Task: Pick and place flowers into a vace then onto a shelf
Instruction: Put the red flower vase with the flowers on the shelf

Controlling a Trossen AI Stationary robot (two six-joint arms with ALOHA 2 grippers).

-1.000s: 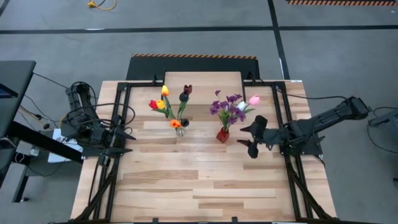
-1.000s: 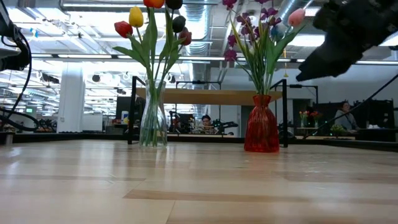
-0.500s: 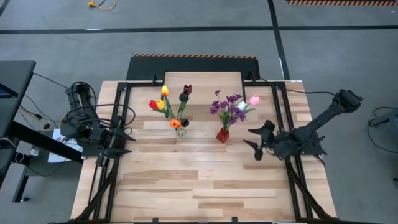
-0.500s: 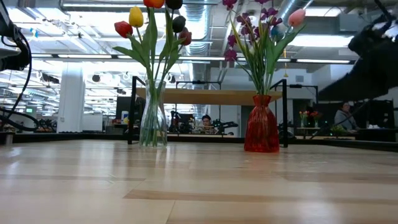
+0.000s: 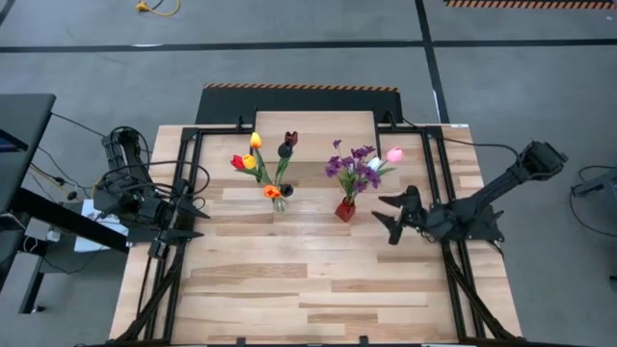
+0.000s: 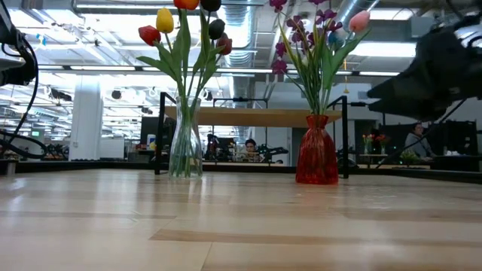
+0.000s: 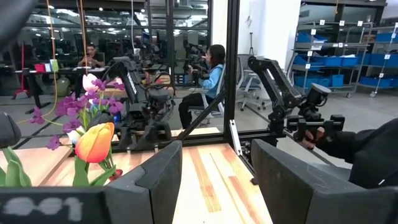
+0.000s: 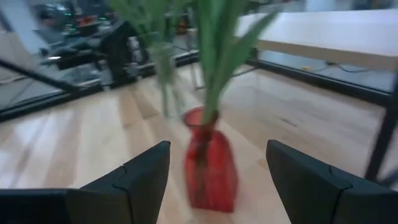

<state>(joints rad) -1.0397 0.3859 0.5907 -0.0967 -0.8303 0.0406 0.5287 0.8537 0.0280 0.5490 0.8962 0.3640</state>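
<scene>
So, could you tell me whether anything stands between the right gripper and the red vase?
Nothing visible does. The right gripper is open and faces the red vase across bare table; the right wrist view shows the vase framed between its fingers, apart from them.

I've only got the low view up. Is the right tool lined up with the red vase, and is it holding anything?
Observer: In the right wrist view the red vase sits centred ahead of the right tool, whose fingers are open and hold nothing.
Operator: Are they touching?
Observer: No. From above, bare table shows between the tool and the vase.
Operator: Where is the left arm?
Observer: The left tool is at the table's left edge, apart from the clear vase, open and holding nothing.
Operator: And the shelf?
Observer: The shelf stands at the far edge, behind both vases, with no vase on it.
</scene>
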